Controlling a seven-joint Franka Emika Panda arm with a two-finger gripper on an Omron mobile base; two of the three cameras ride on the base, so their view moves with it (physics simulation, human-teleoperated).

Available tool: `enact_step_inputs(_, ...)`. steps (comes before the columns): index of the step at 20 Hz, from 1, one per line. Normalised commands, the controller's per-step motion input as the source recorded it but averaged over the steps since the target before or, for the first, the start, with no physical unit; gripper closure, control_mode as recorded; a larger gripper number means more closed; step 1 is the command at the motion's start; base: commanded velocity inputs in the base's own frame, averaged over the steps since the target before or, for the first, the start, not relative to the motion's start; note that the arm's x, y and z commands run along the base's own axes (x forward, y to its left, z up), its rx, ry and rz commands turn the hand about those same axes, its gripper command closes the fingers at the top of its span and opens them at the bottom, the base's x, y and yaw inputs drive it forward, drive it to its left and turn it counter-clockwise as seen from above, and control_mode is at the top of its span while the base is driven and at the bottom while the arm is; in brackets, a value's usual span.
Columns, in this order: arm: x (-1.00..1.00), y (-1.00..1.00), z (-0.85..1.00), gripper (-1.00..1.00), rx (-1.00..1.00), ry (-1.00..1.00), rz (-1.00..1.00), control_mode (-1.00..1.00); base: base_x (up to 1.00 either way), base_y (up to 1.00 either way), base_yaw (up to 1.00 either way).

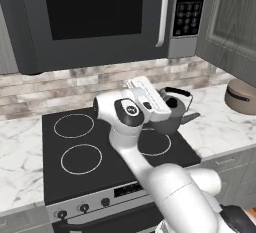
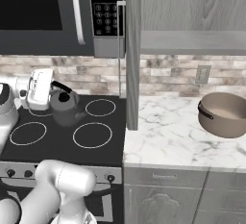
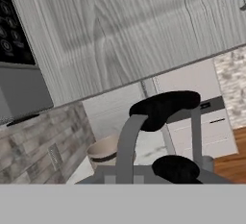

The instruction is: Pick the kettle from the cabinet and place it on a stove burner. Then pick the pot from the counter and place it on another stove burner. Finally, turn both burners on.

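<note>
The gripper [image 1: 159,108] is closed on the kettle [image 1: 175,112], clamped at its side by the foot of the handle's grey strap, below the arched black grip. In the hand view the handle [image 3: 163,106] arcs right in front of the camera w/ the lid knob [image 3: 175,169] below it, so the grip sits near the handle's side, not over the lid.

The kettle hangs upright over the stovetop [image 1: 105,177], toward its rear right corner, spout pointing at the counter [image 2: 168,136]. Whether its base touches the glass yet can't be told from either base view. It looks to sit at or beside the back-right burner; the front-right ring [image 2: 92,135] shows bare, as do the two left rings [image 1: 74,125].

The cabinet [image 2: 192,40] door [image 2: 132,55] stands open, edge-on to the right base view; shelf bare, since the kettle is out.

The pot [image 2: 223,115] waits on the counter, well apart from the stove toward the counter's right end. Probable stage: setting the kettle down; pot and knobs [image 1: 84,208] remain.
</note>
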Motion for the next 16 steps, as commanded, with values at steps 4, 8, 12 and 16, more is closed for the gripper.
enact_step_inputs(4, 0.51, 0.04, -0.12, 1.00, -0.01, -0.01, 0.00, -1.00, 0.00, 0.00, 0.00)
enact_step_inputs(8, 0.54, 0.05, -0.04, 1.00, -0.01, 0.00, 0.00, -1.00, 0.00, 0.00, 0.00)
enact_step_inputs(12, 0.46, 0.07, -0.07, 1.00, -0.01, 0.00, 0.00, -1.00, 0.00, 0.00, 0.00)
enact_step_inputs(16, 0.43, 0.07, -0.11, 1.00, 0.00, 0.00, 0.00, -1.00, 0.00, 0.00, 0.00)
